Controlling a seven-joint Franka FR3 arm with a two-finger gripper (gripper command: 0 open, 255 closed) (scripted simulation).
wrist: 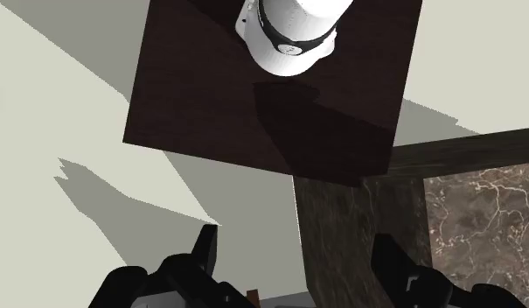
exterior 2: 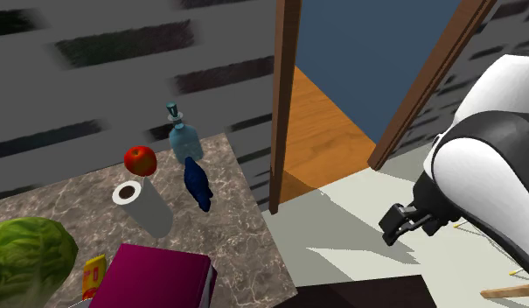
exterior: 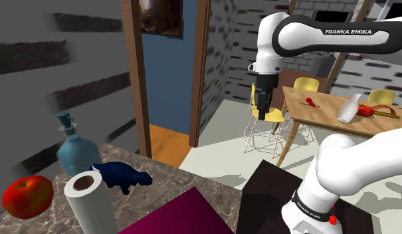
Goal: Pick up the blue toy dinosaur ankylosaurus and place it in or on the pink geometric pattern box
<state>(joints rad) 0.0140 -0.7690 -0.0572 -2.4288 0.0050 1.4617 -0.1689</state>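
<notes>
The dark blue toy dinosaur (exterior: pixel 122 175) stands on the marbled counter, between the blue bottle and the paper towel roll; in the second exterior view the dinosaur (exterior 2: pixel 198 184) lies right of the roll. The box (exterior: pixel 181 217) shows as plain magenta at the counter's near edge, and the same box (exterior 2: pixel 154 278) sits at the bottom of the second exterior view. My gripper (exterior: pixel 262 108) hangs high in the air, far right of the counter, over the floor; the gripper (exterior 2: pixel 400 224) is open and empty. In the wrist view the fingers (wrist: pixel 207 250) stand apart above the dark stand (wrist: pixel 271 87).
A red apple (exterior: pixel 26 196), a blue glass bottle (exterior: pixel 74 147) and a paper towel roll (exterior: pixel 88 199) crowd the counter near the dinosaur. A lettuce (exterior 2: pixel 31 258) sits at the counter's near left. A wooden door frame (exterior: pixel 199 73) stands behind; a dining table (exterior: pixel 339 119) with chairs is at the far right.
</notes>
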